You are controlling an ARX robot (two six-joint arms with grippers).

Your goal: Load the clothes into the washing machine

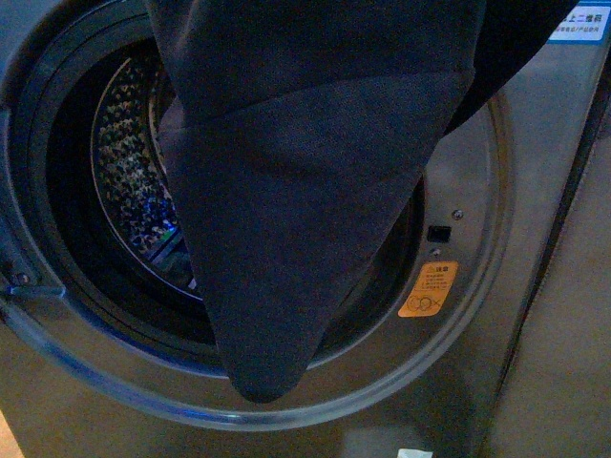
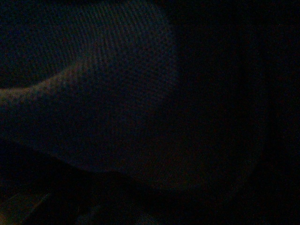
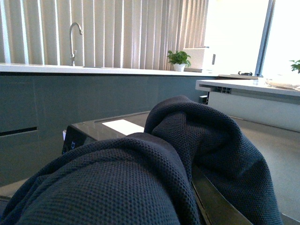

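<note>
The dark navy clothes [image 1: 296, 200] hang in a long fold in front of the washing machine's round porthole [image 1: 67, 239], their pointed lower end reaching past the gasket's lower rim. Behind them shows the perforated steel drum [image 1: 129, 181] with a blue glow. Neither gripper shows in the front view; the fabric runs off the top edge. The left wrist view is dark. In the right wrist view the clothes [image 3: 140, 183] bulge over the lower half and hide the fingers; they are shut on the fabric.
An orange warning sticker [image 1: 428, 289] sits on the grey machine front right of the porthole. The right wrist view shows the machine's glossy top [image 3: 117, 126], a counter with a tap [image 3: 73, 37] and a potted plant [image 3: 179, 59] before blinds.
</note>
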